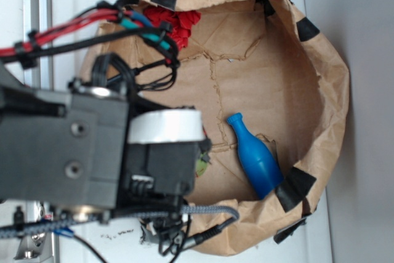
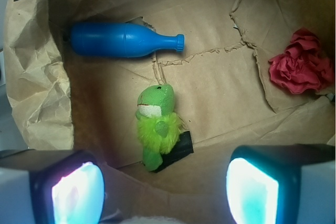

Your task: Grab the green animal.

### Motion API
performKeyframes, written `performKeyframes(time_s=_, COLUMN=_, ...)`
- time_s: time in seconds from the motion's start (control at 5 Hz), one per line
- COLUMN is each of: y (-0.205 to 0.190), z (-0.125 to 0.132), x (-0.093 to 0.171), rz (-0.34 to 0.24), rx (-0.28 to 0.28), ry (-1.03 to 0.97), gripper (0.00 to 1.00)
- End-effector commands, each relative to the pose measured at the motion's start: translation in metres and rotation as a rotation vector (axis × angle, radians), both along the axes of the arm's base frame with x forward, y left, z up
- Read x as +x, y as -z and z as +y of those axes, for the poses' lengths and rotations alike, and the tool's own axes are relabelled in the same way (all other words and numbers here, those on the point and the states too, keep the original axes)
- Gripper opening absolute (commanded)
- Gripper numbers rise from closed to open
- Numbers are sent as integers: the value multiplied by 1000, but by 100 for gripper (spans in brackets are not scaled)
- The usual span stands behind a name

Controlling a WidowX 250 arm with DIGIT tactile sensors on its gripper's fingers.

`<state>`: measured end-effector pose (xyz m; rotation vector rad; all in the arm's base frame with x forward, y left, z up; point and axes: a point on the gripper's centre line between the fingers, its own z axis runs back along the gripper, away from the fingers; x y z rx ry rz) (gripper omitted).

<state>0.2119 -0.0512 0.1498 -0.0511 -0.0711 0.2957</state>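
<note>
The green animal (image 2: pixel 156 121) is a small fuzzy lime plush with a darker green head and a white face patch. It lies on the brown paper floor of the paper-lined bin, partly over a strip of black tape. My gripper (image 2: pixel 165 192) hangs above it, open, with nothing between its two glowing pads (image 2: pixel 77 195); the plush lies beyond the fingertips, between their lines. In the exterior view the arm covers nearly all of the toy; only a green sliver (image 1: pixel 202 165) shows beside the gripper body.
A blue plastic bottle (image 2: pixel 122 40) (image 1: pixel 255 158) lies on its side just beyond the plush. A red crumpled cloth wad (image 2: pixel 302 62) (image 1: pixel 177 24) sits in a corner. Crumpled paper walls (image 2: pixel 34 72) with black tape ring the space.
</note>
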Motion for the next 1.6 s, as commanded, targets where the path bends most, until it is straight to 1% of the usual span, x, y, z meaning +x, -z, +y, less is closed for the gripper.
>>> performKeyframes(time_s=0.0, y=-6, z=-1, x=2, rz=-26, rx=-5, ry=15, gripper=100)
performKeyframes(time_s=0.2, y=-6, z=-1, x=2, rz=-26, rx=-5, ry=15, gripper=100)
performKeyframes(time_s=0.4, y=18, z=2, x=31, rz=-24, rx=22, ry=-95, gripper=100)
performKeyframes(time_s=0.6, y=18, z=21, x=56, rz=-66, rx=0, ry=-198, gripper=100)
performKeyframes(time_s=0.8, y=17, z=31, x=53, rz=-107, rx=-30, ry=-217, gripper=100)
performKeyframes(time_s=1.0, y=19, z=34, x=41, rz=-111, rx=-46, ry=-178, gripper=100)
performKeyframes(time_s=1.2, y=46, z=19, x=30, rz=-37, rx=-5, ry=-114, gripper=100)
performKeyframes(time_s=1.4, y=66, z=4, x=20, rz=2, rx=41, ry=-60, gripper=100)
